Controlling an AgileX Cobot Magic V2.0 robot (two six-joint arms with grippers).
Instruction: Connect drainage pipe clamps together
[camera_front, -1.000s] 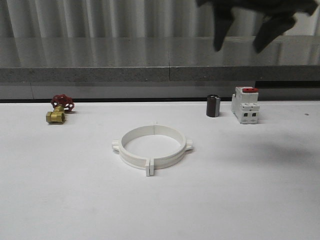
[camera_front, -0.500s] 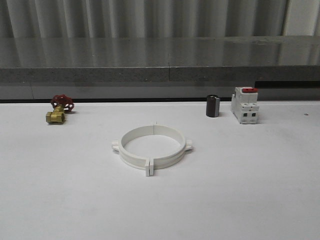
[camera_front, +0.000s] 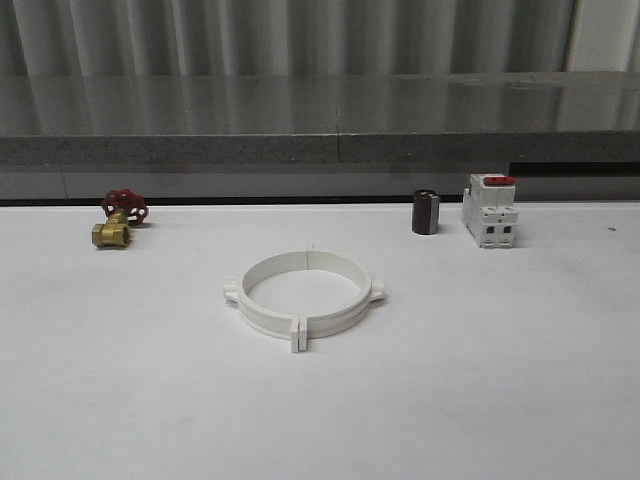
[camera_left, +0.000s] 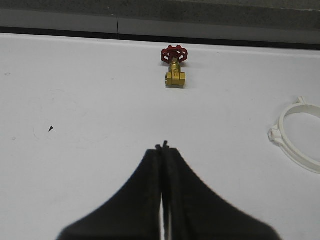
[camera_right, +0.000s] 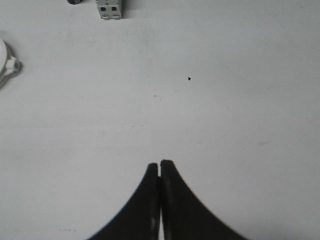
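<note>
The two white drainage pipe clamps lie on the white table as one closed ring, end flanges meeting at the near and far sides and small tabs sticking out left and right. An arc of that ring shows in the left wrist view, and one tab shows in the right wrist view. My left gripper is shut with nothing in it, above bare table well away from the ring. My right gripper is also shut and empty, over bare table apart from the ring.
A brass valve with a red handwheel stands at the back left. A small dark cylinder and a white breaker with a red switch stand at the back right. A grey ledge runs behind the table.
One second ago a dark arm hung at the upper right of the front view; it left that view by half a second ago. The ring has stayed put.
</note>
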